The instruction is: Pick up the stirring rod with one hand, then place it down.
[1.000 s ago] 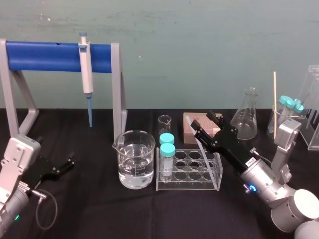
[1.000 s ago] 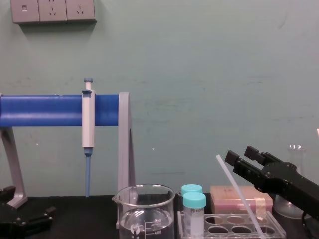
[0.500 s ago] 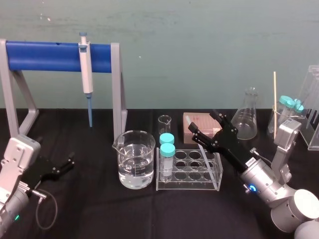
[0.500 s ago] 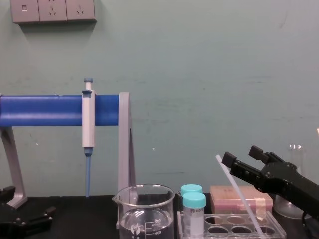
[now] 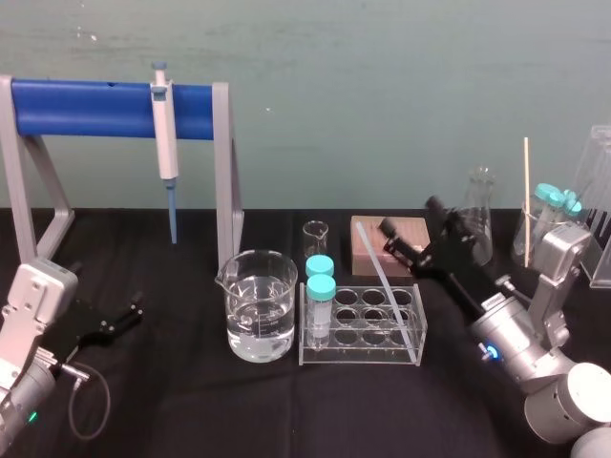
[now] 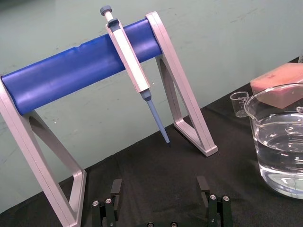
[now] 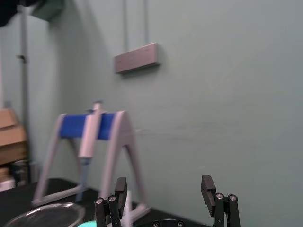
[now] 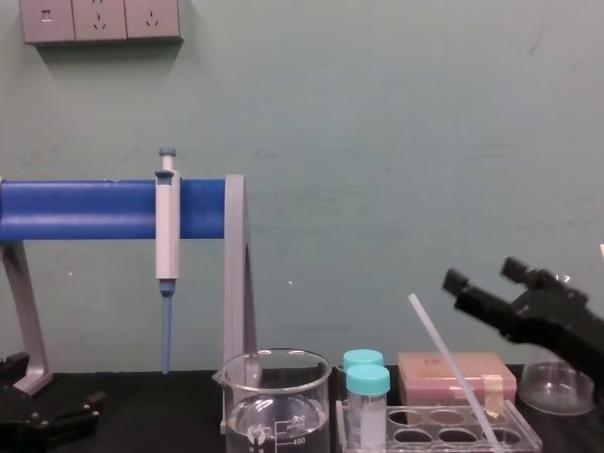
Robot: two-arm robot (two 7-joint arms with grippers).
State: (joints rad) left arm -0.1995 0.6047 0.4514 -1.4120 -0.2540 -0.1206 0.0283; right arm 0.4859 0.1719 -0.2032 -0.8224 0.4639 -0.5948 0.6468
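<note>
Stirring rod (image 5: 387, 291): stands tilted in the clear tube rack (image 5: 363, 349), centre of the head view. Its lower end sits at the rack's lower right corner and its upper end leans up and to the left. No gripper touches it.

Right gripper (image 5: 409, 215): right of centre in the head view, above the rack's far right side and in front of the pink box (image 5: 368, 234). Fingers spread wide, nothing between them. In the chest view this gripper (image 8: 483, 274) hangs at mid-right, up and to the right of the rod's top end (image 8: 415, 302); near, but apart.

Left gripper (image 5: 129, 313): lower left of the head view, low over the black table (image 5: 172, 382). Fingers parted, empty.

Also noted: water beaker (image 5: 258, 305) just left of the rack. Two teal-capped tubes (image 5: 321, 286) stand in the rack's left wells. A pipette (image 5: 164, 124) hangs on the blue stand (image 5: 86, 107), upper left. Conical flask (image 5: 477, 224) sits behind the right arm.
</note>
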